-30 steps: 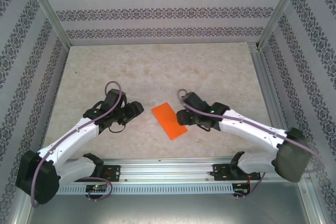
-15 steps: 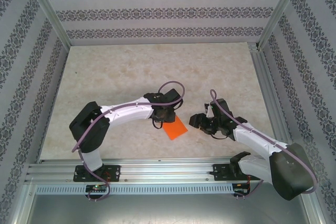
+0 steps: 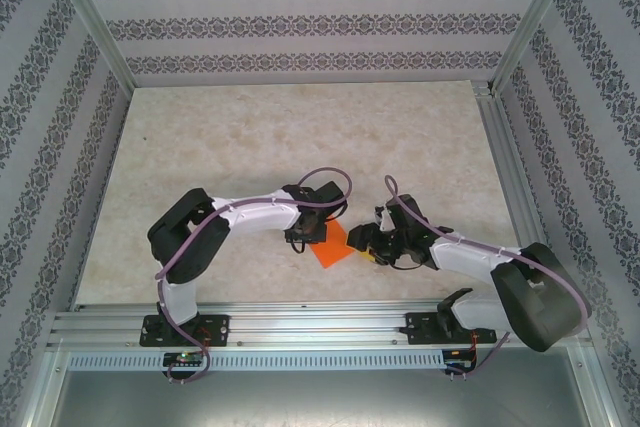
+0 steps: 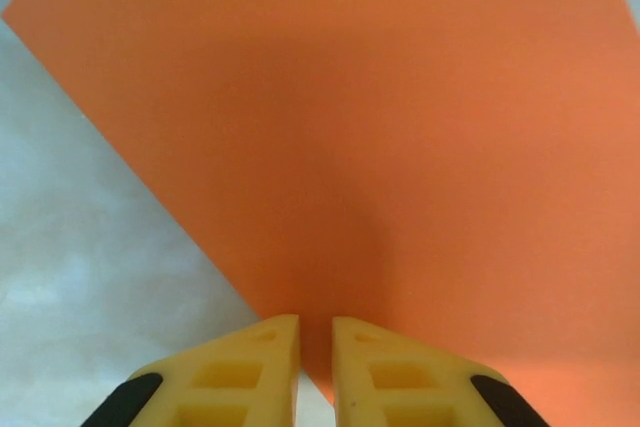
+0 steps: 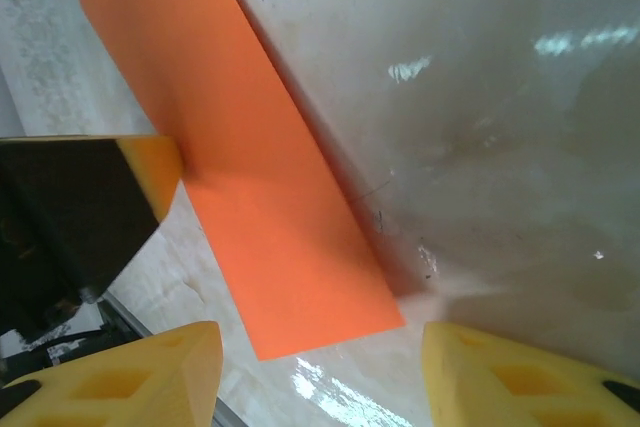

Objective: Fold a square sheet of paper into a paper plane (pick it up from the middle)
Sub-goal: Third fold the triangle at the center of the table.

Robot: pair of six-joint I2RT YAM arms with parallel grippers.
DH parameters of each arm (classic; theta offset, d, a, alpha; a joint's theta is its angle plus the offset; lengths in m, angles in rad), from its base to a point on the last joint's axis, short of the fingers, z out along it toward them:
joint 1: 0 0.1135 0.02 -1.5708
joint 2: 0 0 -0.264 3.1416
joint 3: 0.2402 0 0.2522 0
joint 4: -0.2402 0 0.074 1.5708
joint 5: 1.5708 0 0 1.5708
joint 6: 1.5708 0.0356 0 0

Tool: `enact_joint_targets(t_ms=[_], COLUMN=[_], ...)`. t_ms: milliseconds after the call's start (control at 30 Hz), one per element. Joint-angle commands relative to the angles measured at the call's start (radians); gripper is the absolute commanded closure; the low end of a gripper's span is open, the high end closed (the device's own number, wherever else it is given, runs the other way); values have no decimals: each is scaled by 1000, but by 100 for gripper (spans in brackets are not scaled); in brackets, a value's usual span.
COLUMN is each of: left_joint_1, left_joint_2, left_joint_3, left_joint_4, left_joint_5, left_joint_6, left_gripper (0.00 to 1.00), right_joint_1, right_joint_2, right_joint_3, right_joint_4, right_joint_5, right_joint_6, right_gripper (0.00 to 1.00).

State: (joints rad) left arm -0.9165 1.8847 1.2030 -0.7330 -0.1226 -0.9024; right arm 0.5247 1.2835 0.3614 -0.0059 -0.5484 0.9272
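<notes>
Orange is what I steer by: from the top camera the square sheet of paper (image 3: 334, 248) lies flat on the pale stone-look table (image 3: 300, 137), at the near middle, between my two arms. The left gripper (image 3: 306, 233) sits over its far-left edge. The right gripper (image 3: 363, 244) is just beside its right side.

On the left wrist camera the sheet (image 4: 380, 147) fills most of the picture. My yellow fingers (image 4: 250, 367) are drawn in to a thin slit with an edge of the paper running into it. I don't read that as a pinch on the paper.

On the right wrist camera the sheet (image 5: 260, 207) shows as a long narrow strip, so it looks folded over. A left fingertip (image 5: 152, 169) touches its long edge. My right fingers (image 5: 130, 377) stand wide apart with nothing between them, hovering above the strip's near end.

This stuff is featherlight, limp and creases readily. Flat on a glossy top, it will probably slide before it lifts. I would take it mid-edge, gently, and not by a corner that curls.
</notes>
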Motion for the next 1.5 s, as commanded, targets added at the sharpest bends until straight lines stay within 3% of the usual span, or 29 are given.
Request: enact_joint_targets(t_ms=[0, 300, 600, 1100, 1300, 1467], left_joint_1=[11, 13, 32, 129, 137, 137], left_joint_2=[14, 2, -62, -218, -241, -253], left_joint_3=[-42, -69, -107, -365, -383, -367], left_joint_4=[18, 59, 151, 605, 667, 636], left_joint_5=[-21, 1, 90, 379, 416, 413], left_joint_6=[-23, -15, -44, -259, -281, -266], left_gripper=[82, 83, 79, 59, 58, 60], right_joint_1=[16, 40, 42, 58, 61, 54], right_joint_2=[28, 35, -62, 69, 36, -50], right_joint_3=[5, 5, -13, -78, -95, -96], right_joint_4=[50, 155, 221, 582, 557, 385], right_joint_5=[42, 39, 33, -58, -26, 27], right_joint_6=[39, 69, 77, 210, 210, 170], right_gripper=[43, 43, 42, 41, 41, 40])
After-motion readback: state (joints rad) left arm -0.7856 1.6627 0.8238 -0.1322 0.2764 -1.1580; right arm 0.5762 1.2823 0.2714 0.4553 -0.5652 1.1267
